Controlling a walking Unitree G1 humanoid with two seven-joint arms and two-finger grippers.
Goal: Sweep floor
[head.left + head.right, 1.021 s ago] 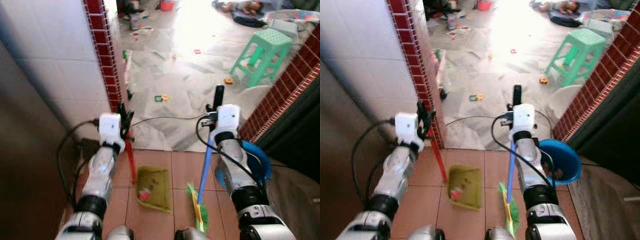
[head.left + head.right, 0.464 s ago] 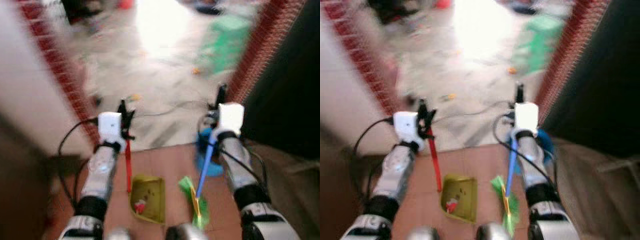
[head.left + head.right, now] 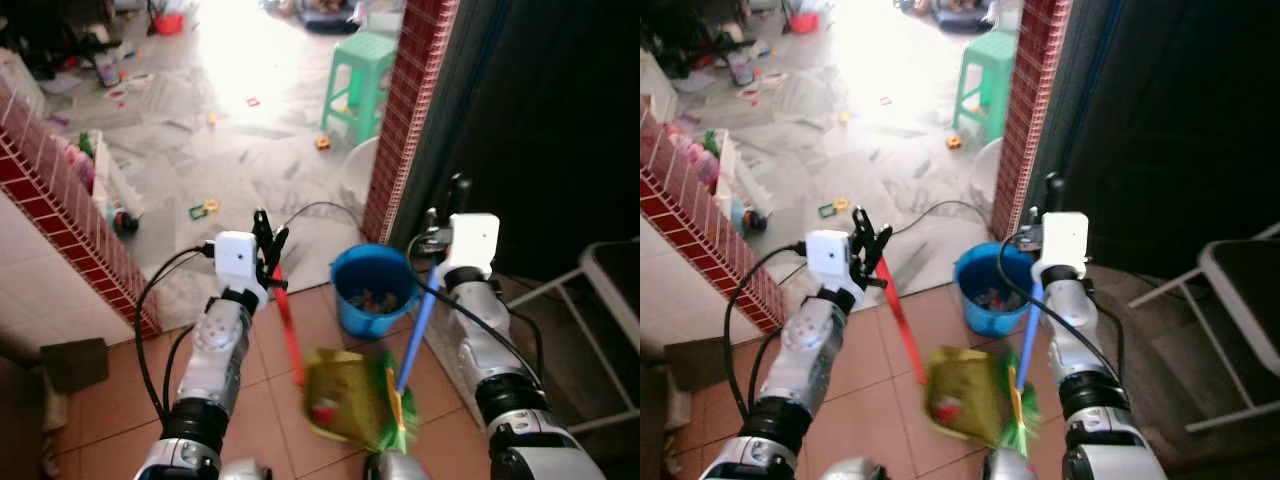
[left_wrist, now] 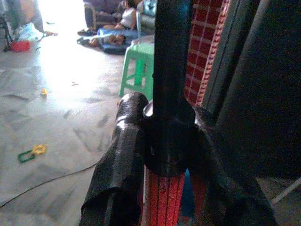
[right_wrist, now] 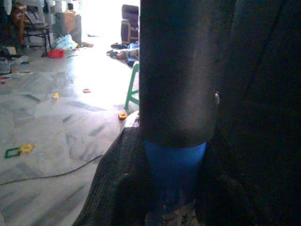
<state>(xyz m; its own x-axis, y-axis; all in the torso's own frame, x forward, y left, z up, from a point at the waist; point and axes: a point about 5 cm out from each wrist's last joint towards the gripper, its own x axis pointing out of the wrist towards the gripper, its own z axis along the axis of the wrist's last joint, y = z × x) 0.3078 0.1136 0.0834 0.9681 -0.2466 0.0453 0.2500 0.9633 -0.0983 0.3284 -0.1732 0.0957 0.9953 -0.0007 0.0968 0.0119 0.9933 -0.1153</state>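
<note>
Although the dustpan (image 3: pixel 345 395) already carries a small red scrap near the lower middle of the head views, the sweeping looks only partly done, as I judge it. The left gripper (image 3: pixel 268 240) is clenched on the red handle (image 3: pixel 288 335) of that olive-green dustpan, and the left wrist view shows its black fingers (image 4: pixel 117 160) pressed to either side of the red shaft. The right gripper (image 3: pixel 452 200) is grasping the blue broom handle (image 3: pixel 418 330); in the right wrist view the fingers close round the blue shaft. The green broom head (image 3: pixel 395 415) sits at the bottom centre of the frame, touching the right edge of the dustpan. A blue bucket (image 3: pixel 345 305) stands just above them on the terracotta tiles, with bits of litter inside, so some rubbish seems to have been collected and perhaps tipped there.

What is left is plain in the upper left of the frame: the pale marble floor (image 3: pixel 240 150) beyond the red brick pillar (image 3: pixel 400 110) has small scattered pieces lying on it.

Counted: one dustpan, one broom, one bucket, one green plastic stool (image 3: pixel 358 82), one black cable (image 3: pixel 310 210) across the floor, one white metal frame (image 3: pixel 610 330) at the right edge. Of loose bits on the marble I can make out roughly six, though glare at the top hides more.
</note>
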